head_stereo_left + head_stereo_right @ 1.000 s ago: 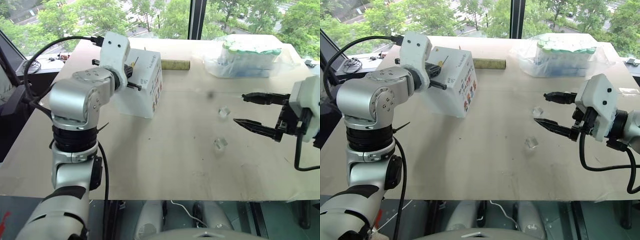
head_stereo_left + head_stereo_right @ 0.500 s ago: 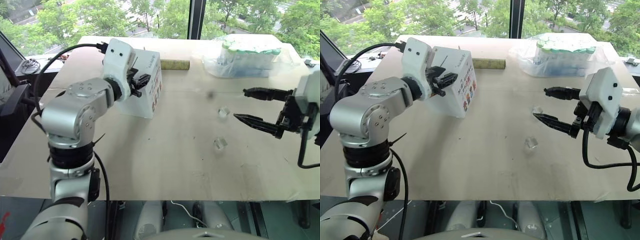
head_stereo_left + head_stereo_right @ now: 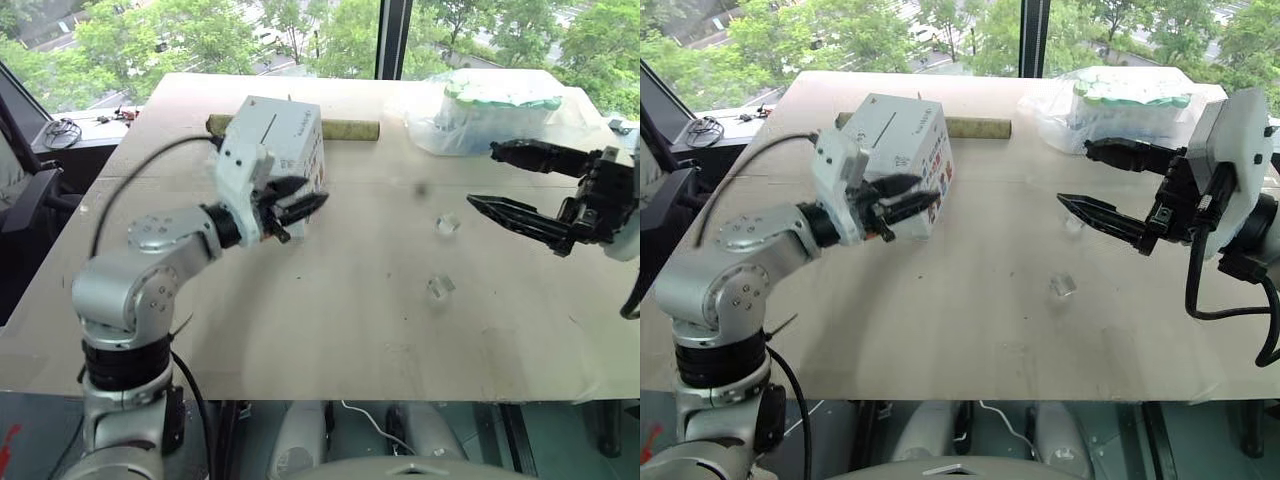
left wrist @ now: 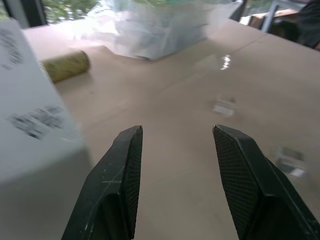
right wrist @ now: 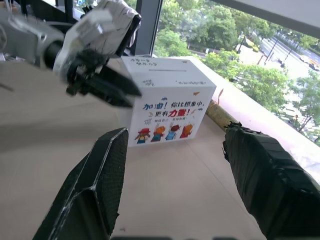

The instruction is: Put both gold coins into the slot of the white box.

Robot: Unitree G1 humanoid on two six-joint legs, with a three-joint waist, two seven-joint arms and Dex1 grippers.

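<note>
White box [image 3: 285, 135] just behind open empty left claw [image 3: 300, 205], right claw [image 3: 500, 180] open, well apart

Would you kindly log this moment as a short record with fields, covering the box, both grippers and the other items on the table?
white box: white cardboard cube with slot on top, coloured pictures on one side, far left part of the table
left gripper: open, empty, in front of the box
right gripper: open wide, empty, above the table
gold coins: none visible
clear holders: two small clear plastic holders on the wooden table
far edge: cardboard tube; clear plastic bag of white-green packs
</note>
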